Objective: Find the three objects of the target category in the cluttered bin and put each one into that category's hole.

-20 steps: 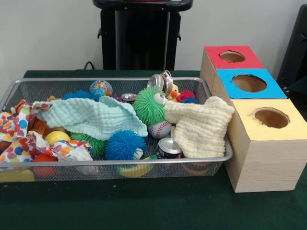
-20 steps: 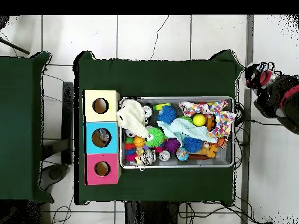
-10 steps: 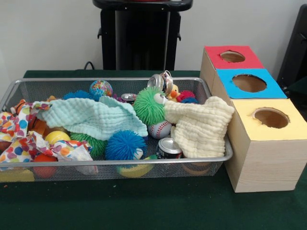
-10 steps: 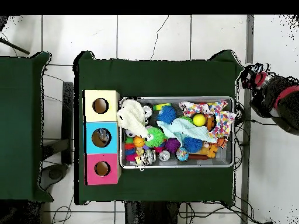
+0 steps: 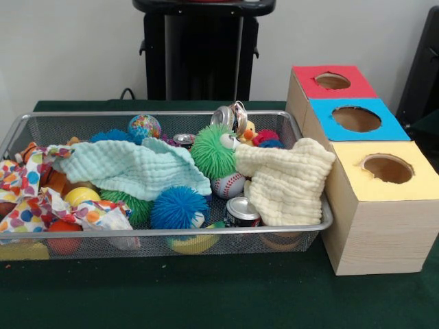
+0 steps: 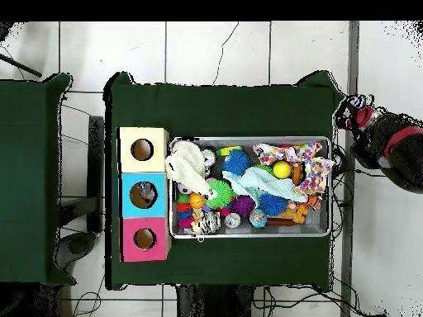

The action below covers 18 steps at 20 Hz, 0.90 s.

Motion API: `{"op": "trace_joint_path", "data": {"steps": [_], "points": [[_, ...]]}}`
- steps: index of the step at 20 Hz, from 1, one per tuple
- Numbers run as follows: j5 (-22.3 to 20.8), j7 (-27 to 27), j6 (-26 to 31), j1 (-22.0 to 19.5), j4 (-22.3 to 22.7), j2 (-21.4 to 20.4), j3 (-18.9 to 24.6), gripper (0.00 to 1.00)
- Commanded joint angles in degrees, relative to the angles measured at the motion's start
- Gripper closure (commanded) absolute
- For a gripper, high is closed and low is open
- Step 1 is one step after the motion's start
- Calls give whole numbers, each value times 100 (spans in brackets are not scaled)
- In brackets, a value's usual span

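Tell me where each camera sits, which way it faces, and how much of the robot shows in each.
Front view: across the table, higher than the mesh bin, facing the black pedestal; no arm or gripper shows.
Overhead view: above the table, looking straight down on the bin and the green cloth; only the red and black arm shows, off the table at the picture's right edge.
Shared: the bin, the cream cloth and the yellow, blue and red hole boxes.
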Motion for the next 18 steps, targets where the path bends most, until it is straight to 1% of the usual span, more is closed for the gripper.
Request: {"op": "trace_joint_path", "data": {"steps": [1,3,9,18], "points": [[-506,-2351,-54,-22,77,496,242,100],[-559,-2368,-78,-27,44,549,235,100],[-678,-2475,-111,-52,-136,881,248,100],[-784,-3060,-166,-236,-479,1509,387,100]]}}
